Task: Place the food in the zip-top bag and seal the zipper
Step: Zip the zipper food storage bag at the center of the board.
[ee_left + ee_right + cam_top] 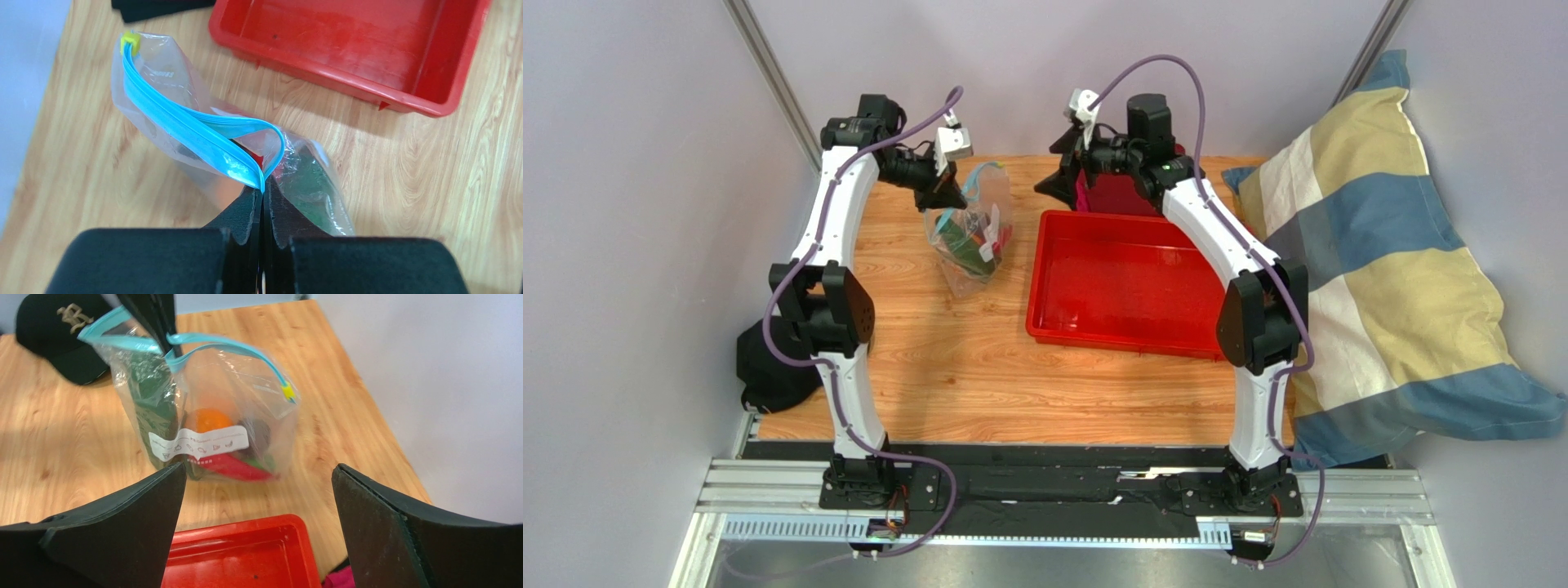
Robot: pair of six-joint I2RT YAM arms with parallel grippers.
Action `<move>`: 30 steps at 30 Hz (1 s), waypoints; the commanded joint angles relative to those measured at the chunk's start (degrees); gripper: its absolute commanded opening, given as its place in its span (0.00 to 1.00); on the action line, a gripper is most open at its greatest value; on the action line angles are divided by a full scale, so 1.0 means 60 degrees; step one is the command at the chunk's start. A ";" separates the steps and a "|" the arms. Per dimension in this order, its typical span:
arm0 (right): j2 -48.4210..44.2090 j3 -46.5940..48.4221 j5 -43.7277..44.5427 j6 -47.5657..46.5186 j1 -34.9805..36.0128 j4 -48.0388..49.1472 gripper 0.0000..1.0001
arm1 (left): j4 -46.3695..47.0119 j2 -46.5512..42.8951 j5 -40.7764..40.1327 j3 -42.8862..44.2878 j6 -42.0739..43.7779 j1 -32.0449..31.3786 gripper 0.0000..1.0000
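Between the pressed-together fingertips of the left gripper (263, 195): the zipper (184, 122), both blue tracks pinched at one spot. Just past the pinch, bows out into a small open loop, then runs as one flat band away across the left wrist view to the yellow slider (129, 40) at its far end. Hung from that strip, the zip-top bag (153, 67), bottom apparently resting on the wooden table (430, 184), just beside the red tray (319, 82). Already inside, seen through the clear wall from the right wrist: orange fruit (209, 421), red chili (236, 467), small dark round piece (259, 433) and long green vegetable (147, 398), crowded behind and around the white label (199, 443). No food visible in the tray, so probably only the sealing left to do. Facing the bag from over the tray, the right gripper (258, 471), fingers spread wide, holding nothing, apart from the plastic. Key relation for the coming move: long axis of the zipper lying crosswise to the right gripper, sloping from the left gripper's pinch down to the slider, with the slider end seemingly the nearer to the right arm. Looks, then, like a job for that free hand: closing on the slider end with the left anchoring the other. Risk of the floppy mouth buckling or slipping from the pinch.
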 commanded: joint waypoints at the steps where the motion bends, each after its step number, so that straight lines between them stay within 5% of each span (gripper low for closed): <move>1: 0.0071 -0.0180 -0.1231 -0.1139 0.0255 0.0164 0.92 | -0.2041 -0.0784 0.2040 0.0197 0.3527 0.0116 0.00; 13: 0.1623 0.1021 -0.0779 0.0457 0.0578 0.1058 0.77 | -0.3747 -0.1121 0.2203 -0.0491 0.7212 0.0131 0.00; 17: 0.1917 0.1534 -0.0720 0.0897 0.0607 0.1233 0.51 | -0.3762 -0.1121 0.2145 -0.0594 0.7258 0.0131 0.00; 20: 0.1947 0.1418 -0.0500 0.0985 0.0621 0.1614 0.19 | -0.3762 -0.1135 0.2072 -0.0740 0.7302 0.0160 0.00; 21: 0.1976 0.1432 -0.0500 0.0985 0.0636 0.1891 0.00 | -0.3747 -0.1092 0.2014 -0.0740 0.7258 0.0160 0.00; 23: 0.1991 0.1403 -0.0339 0.1058 0.0665 0.1894 0.00 | -0.2902 -0.1048 0.2042 -0.0653 0.5772 0.0233 0.06; 27: 0.1670 0.0716 0.0072 0.1351 0.0695 0.2492 0.00 | 0.0100 -0.1004 0.2028 -0.0492 -0.0384 0.0845 0.35; 30: 0.1595 0.0290 0.0203 0.1409 0.0782 0.2714 0.00 | 0.0793 -0.1018 0.1897 -0.0170 -0.2196 0.1053 0.52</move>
